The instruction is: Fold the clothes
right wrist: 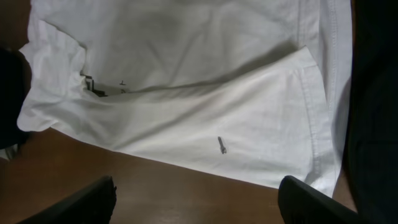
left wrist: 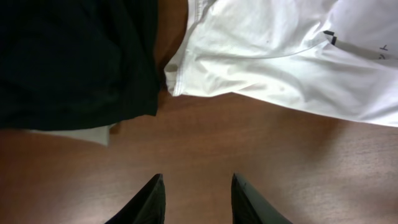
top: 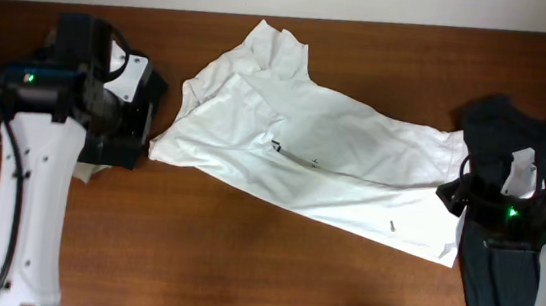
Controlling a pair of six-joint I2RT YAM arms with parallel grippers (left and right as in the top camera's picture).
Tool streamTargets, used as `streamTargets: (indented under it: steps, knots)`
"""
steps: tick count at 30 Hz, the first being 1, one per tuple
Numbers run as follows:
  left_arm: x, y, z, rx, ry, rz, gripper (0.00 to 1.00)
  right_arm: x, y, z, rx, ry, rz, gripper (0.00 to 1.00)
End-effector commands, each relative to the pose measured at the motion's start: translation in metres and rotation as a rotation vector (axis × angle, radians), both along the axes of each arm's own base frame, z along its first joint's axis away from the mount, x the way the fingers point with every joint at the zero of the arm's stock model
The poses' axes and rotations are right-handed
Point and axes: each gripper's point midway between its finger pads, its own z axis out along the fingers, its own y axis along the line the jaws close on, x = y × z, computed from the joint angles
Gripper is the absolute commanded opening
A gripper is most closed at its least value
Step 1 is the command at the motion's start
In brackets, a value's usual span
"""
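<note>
One white T-shirt (top: pixel 323 158) is your work here, and it lies unfolded on the wooden table (top: pixel 241 281), running slantwise from the left side toward the right edge, with its upper part bunched near the far edge. No robot print shows; you get only a faint grey shadow through the cloth and a few small dark marks, so it is probably face down.

Your left gripper (left wrist: pixel 197 186) hovers over bare wood near the left edge, its fingers moderately parted with nothing between them. It looks toward the hemmed corner of cloth (left wrist: pixel 174 78) that points at it, likely the handle for that side. Just beside that corner sits a black garment (left wrist: pixel 68 62), touching or nearly so; take care not to pinch both.

Your right gripper (right wrist: pixel 198 186) is spread wide and empty near the right edge, facing the shirt's straight hem (right wrist: pixel 314 99). Another black shirt (top: pixel 486 284) lies under that arm at the right edge, apparently waiting its turn.

By my reading, folding has not begun: the white shirt is wrinkled and overlapped on itself, so you should flatten it first by drawing the two ends apart.
</note>
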Motion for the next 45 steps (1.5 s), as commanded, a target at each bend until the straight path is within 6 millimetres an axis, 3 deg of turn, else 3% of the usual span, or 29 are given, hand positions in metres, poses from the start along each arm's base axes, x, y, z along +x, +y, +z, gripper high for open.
streamTargets:
  steps: [1, 2, 3, 4, 5, 6, 8, 12, 13, 15, 20, 25, 31, 37, 40, 42, 45]
  knots:
    - [-0.023, 0.004, 0.041, 0.019, -0.126, 0.004, 0.35, -0.004, 0.007, 0.027, -0.035, -0.101, 0.028, 0.88]
    - [-0.029, 0.003, 0.05, 0.019, -0.154, 0.004, 0.35, -0.005, 0.008, 0.032, -0.048, -0.122, 0.028, 0.88]
    - [-0.035, 0.0, 0.062, 0.003, -0.204, -0.004, 0.49, -0.008, 0.009, 0.04, -0.065, -0.152, 0.027, 0.88]
    - [-0.037, -0.009, 0.07, -0.046, -0.237, -0.029, 0.77, -0.009, 0.01, 0.042, -0.067, -0.159, 0.021, 0.88]
    - [-0.038, -0.023, 0.079, -0.115, -0.271, -0.068, 0.97, -0.009, 0.01, 0.043, -0.061, -0.158, 0.009, 0.86]
    - [-0.037, -0.035, 0.086, -0.176, -0.299, -0.103, 0.99, -0.009, 0.01, 0.042, -0.05, -0.149, -0.002, 0.84]
    - [-0.031, -0.038, 0.088, -0.192, -0.315, -0.114, 0.99, -0.007, 0.009, 0.037, -0.037, -0.126, -0.003, 0.7]
    - [-0.028, -0.034, 0.083, -0.171, -0.301, -0.101, 0.99, -0.01, 0.011, 0.033, -0.025, -0.101, 0.001, 0.69]
    - [-0.028, -0.027, 0.081, -0.136, -0.296, -0.081, 0.99, -0.012, 0.012, 0.034, -0.03, -0.107, 0.008, 0.58]
    - [-0.032, -0.016, 0.076, -0.079, -0.273, -0.048, 0.99, -0.017, 0.018, 0.041, -0.047, -0.148, 0.061, 0.57]
    - [-0.034, -0.016, 0.074, -0.102, -0.255, -0.008, 0.99, -0.024, 0.023, 0.059, -0.099, -0.229, 0.081, 0.55]
    - [-0.025, -0.016, 0.069, -0.101, -0.247, -0.008, 0.98, -0.012, 0.016, 0.046, -0.045, -0.173, 0.038, 0.22]
    - [-0.015, -0.016, 0.048, -0.102, -0.167, -0.004, 0.93, -0.008, 0.014, 0.038, -0.021, -0.138, 0.029, 0.04]
    - [-0.014, -0.016, 0.047, -0.102, -0.163, -0.004, 0.91, -0.007, 0.019, 0.041, 0.007, -0.153, 0.041, 0.04]
    - [-0.013, -0.018, 0.048, -0.11, -0.171, -0.008, 0.91, -0.006, 0.018, 0.042, 0.003, -0.159, 0.04, 0.08]
    - [-0.005, -0.025, 0.054, -0.146, -0.206, -0.033, 0.92, -0.004, 0.017, 0.041, 0.003, -0.159, 0.03, 0.45]
    - [0.016, -0.031, 0.053, -0.134, -0.252, -0.09, 0.99, 0.002, 0.007, 0.04, -0.019, -0.152, -0.025, 0.64]
